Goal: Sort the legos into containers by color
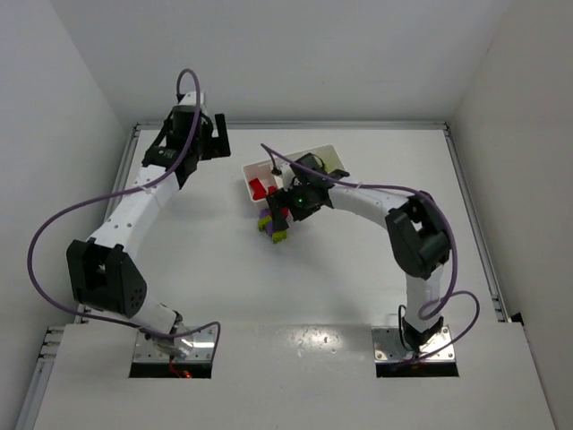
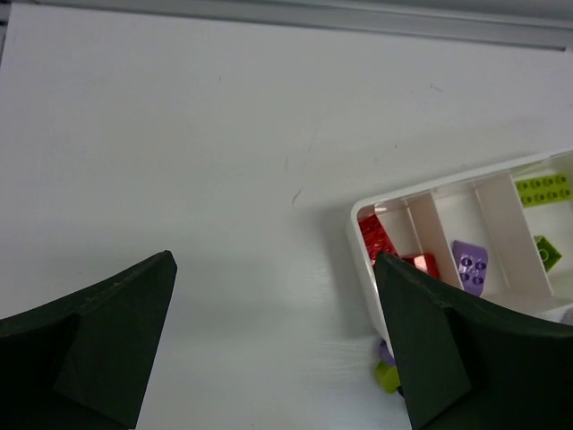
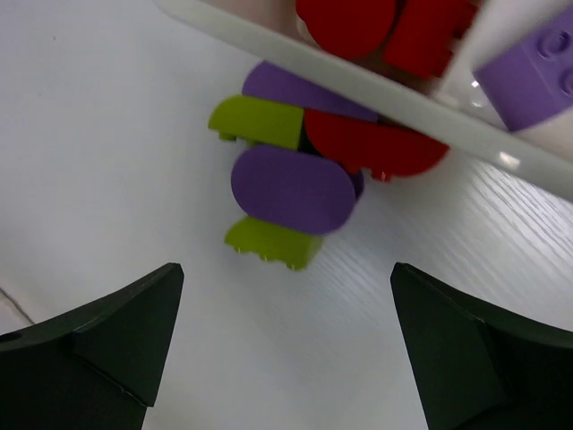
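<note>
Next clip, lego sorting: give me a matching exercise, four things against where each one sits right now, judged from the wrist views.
Column one:
1. red bricks in the tray
2. purple brick in the tray
3. lime bricks in the tray
4. loose mixed pile

Column two:
A. middle compartment
B. on the table, just outside the tray wall
C. right end compartment, as the left wrist view shows it
D. left end compartment, same view

Pairs: 1-D, 2-A, 3-C, 4-B.
</note>
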Controlling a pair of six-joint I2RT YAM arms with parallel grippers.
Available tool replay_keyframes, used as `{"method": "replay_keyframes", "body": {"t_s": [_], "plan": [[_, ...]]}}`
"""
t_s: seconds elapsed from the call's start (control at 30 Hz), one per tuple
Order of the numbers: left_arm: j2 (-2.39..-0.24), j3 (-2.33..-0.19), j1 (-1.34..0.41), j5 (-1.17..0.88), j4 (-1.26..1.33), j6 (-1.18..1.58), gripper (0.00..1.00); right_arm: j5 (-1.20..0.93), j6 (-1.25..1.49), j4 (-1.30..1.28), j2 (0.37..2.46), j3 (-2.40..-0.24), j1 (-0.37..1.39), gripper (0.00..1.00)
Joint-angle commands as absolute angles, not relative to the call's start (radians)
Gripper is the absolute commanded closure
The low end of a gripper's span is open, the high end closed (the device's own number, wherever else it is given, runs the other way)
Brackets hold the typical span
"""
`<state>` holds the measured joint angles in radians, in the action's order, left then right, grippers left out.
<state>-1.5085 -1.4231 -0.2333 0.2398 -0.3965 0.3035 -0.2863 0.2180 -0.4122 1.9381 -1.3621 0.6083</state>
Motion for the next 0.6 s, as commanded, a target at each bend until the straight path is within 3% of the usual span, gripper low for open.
{"method": "replay_keyframes", "body": {"t_s": [0.0, 0.3, 0.57], "plan": [[-1.419, -1.407, -0.216, 0.232, -0.390, 0.331, 0.00, -0.232, 0.337, -0.350, 1.994, -1.442, 0.627, 0.00], [-1.365, -1.376, -0.135, 0.189, -0.390, 0.311, 0.00, -0.095, 0.396, -0.336, 2.066, -1.488, 0.679, 0.00], [-1.335, -1.316, -0.103, 0.153, -0.390, 0.302, 0.00, -0.117, 0.396, -0.348, 2.151, -1.563, 0.701, 0.00]]}}
